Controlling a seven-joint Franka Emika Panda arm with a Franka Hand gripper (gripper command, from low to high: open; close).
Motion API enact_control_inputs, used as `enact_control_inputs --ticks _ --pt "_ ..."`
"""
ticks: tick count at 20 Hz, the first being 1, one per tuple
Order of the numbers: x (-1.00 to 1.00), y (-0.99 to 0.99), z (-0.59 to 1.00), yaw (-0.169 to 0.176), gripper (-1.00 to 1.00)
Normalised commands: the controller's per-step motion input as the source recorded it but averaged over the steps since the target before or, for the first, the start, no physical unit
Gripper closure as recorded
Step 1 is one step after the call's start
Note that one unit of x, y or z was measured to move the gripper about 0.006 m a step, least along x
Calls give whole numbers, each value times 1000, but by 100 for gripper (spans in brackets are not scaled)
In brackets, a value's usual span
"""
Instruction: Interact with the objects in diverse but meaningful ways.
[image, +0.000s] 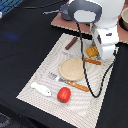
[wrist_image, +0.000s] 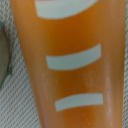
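The bread loaf (image: 92, 51) sits on the striped mat (image: 35, 80) just beside the wooden plate (image: 72, 69), on the exterior view's right, and the gripper (image: 103, 56) hangs directly over that corner; the arm's white body hides part of the loaf and all of the fingertips, so I cannot tell whether the jaws are wide, narrow or already around anything. In the wrist view an orange, tapering thing with pale curved stripes (wrist_image: 70, 65) fills almost the whole picture, very close to the camera, with woven mat showing at its edges; it is the loaf, not the orange knife handle (image: 92, 61) that lies just beside it.

The step in hand looks like a close approach to a grasp here. To do it well, the jaws should straddle the narrow width of the piece, centred on its middle, and close gently; the handle and the plate rim are near enough to be nudged, so the descent should be straight.

Further out, the sausage stick (image: 71, 43) lies near the mat's far edge; the fork (image: 64, 80) lies against the plate's near side; the tomato (image: 63, 94) and the white fish (image: 41, 89) rest well apart from the gripper, toward the near edge.
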Motion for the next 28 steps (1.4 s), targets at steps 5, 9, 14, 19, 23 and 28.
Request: enact_control_inputs --ticks 5,9,14,19,23,28 --pt "-25 0 -132 70 100" --pt "-65 0 20 65 100" --pt "-306 314 853 44 100" --pt "-434 127 1000 8 100" --pt "-250 -358 757 14 100" --pt "-175 -794 318 4 100"
